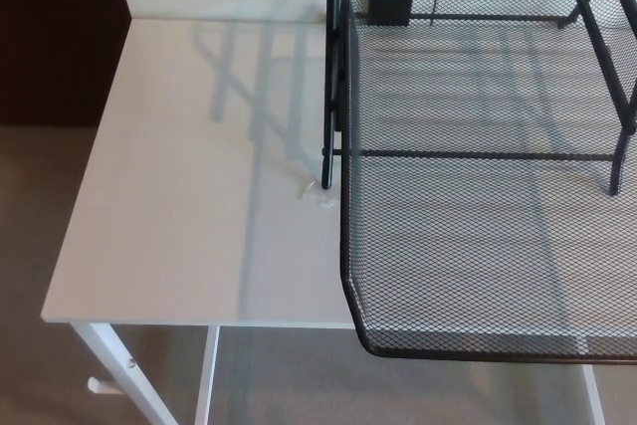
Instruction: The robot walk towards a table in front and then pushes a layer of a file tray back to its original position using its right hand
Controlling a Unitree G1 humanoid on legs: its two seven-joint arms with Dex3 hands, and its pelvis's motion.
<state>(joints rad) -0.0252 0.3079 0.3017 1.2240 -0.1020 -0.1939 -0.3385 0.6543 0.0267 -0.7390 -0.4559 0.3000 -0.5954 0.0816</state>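
Head view | mesh tray layer overhangs table front edge | hands unseen, finger state unknown

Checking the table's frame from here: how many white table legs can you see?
2: one slanted leg under the table's front-left corner, one upright leg just right of it. Others may be hidden behind the mesh tray.

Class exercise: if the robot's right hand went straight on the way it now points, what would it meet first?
This cannot be settled: neither hand shows in the head view, so its direction is unknown. The pulled-out mesh tray layer overhangs the near edge of the white table.
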